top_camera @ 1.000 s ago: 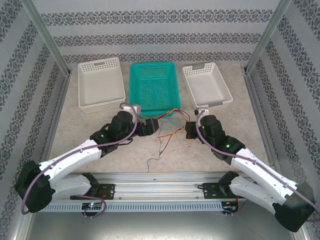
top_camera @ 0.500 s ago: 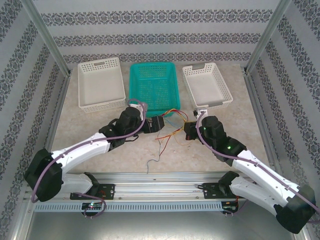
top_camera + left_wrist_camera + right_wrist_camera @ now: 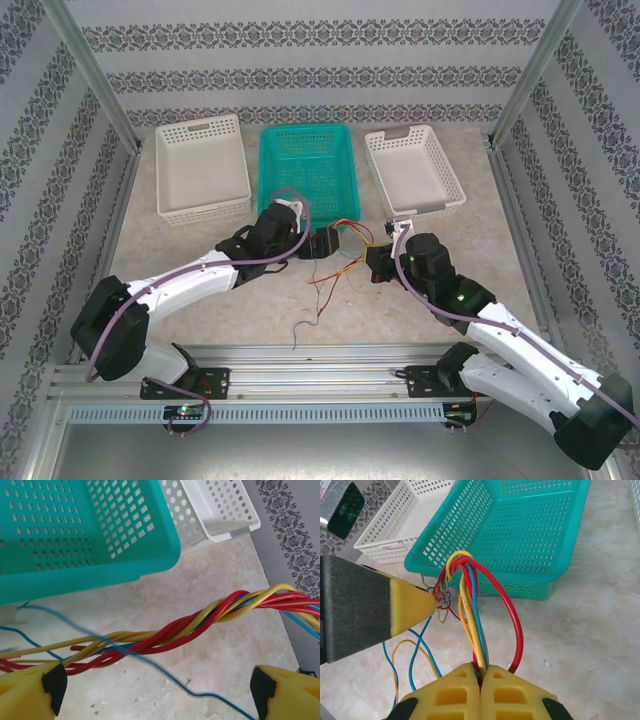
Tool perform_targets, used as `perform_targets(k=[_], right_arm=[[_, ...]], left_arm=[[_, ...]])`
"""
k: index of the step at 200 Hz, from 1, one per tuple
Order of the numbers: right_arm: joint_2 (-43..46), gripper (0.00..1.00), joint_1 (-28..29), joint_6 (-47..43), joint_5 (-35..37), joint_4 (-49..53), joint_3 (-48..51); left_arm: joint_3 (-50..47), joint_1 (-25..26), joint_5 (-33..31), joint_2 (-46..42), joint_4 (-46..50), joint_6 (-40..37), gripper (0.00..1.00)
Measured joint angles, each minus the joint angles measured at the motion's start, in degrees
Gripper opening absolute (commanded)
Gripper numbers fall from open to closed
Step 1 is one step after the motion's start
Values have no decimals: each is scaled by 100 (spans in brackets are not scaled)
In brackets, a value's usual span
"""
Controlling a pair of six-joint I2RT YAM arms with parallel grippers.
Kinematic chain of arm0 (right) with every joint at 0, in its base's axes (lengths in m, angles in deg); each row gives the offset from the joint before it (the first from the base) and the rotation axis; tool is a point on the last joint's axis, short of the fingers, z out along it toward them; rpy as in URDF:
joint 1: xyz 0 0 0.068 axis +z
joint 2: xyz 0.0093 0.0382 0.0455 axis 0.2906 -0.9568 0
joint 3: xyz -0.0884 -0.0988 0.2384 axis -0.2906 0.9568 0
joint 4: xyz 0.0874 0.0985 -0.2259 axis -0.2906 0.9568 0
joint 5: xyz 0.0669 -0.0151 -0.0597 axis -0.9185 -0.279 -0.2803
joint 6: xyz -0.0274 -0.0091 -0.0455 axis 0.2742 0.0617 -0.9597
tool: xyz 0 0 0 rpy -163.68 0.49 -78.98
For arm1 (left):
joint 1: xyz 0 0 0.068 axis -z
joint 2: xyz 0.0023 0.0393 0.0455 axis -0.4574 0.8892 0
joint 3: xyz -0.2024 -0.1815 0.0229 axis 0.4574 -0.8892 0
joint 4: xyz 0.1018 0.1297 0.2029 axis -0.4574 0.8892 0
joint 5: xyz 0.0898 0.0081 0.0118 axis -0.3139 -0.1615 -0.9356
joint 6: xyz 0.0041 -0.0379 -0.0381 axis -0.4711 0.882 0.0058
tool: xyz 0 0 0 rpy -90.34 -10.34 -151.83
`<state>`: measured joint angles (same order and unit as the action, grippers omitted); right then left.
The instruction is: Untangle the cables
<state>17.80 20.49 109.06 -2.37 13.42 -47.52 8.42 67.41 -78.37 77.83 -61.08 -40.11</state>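
Cables (image 3: 345, 262), red, yellow and blue in one twist, hang over the table just before the teal basket (image 3: 303, 175). The left gripper (image 3: 325, 243) has slid right to them, spread wide and holding nothing. The right gripper (image 3: 378, 265) pinches their other end, so a grab and pull looks next. The teal basket and both white baskets (image 3: 200, 170) (image 3: 415, 170) hold nothing.

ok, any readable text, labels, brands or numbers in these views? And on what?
None: no legible text in any view.
Teal basket, left white basket, right white basket: no lettering or labels.
Cables: plain insulation, no print that shows.
Wallpaper: ornamental pattern only, no characters.
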Motion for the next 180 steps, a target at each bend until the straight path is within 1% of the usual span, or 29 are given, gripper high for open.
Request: perform_targets(k=[37, 55, 72, 83, 92, 108, 115, 123, 131, 156, 180], right_arm=[[4, 0, 2, -68, -44, -2, 72], [35, 0, 2, -85, -46, -4, 98], [59, 0, 0, -85, -66, -20, 131], [59, 0, 2, -85, -83, -24, 142], [59, 0, 2, -85, -87, -24, 144], [57, 0, 2, -85, -94, -26, 144], [59, 0, 2, -85, -118, -28, 146], [59, 0, 2, -85, -136, -28, 146], [59, 0, 26, -85, -151, -33, 146], [59, 0, 63, -90, -234, -70, 146], [66, 0, 66, -109, -323, -109, 146]], left_arm=[[229, -17, -2, 181, 105, -358, 85], [247, -28, -15, 179, 129, -498, 76], [245, -57, -15, 179, 151, -584, 74], [238, -81, -9, 179, 146, -616, 68], [216, -90, 13, 179, 142, -645, 66], [142, -92, 61, 179, 140, -664, 67], [107, -92, 101, 179, 131, -667, 71], [70, -92, 149, 179, 114, -710, 79], [42, -94, 199, 181, 83, -730, 82], [-35, -94, 306, 184, -59, -778, 82], [-59, -116, 328, 192, -140, -844, 76]])
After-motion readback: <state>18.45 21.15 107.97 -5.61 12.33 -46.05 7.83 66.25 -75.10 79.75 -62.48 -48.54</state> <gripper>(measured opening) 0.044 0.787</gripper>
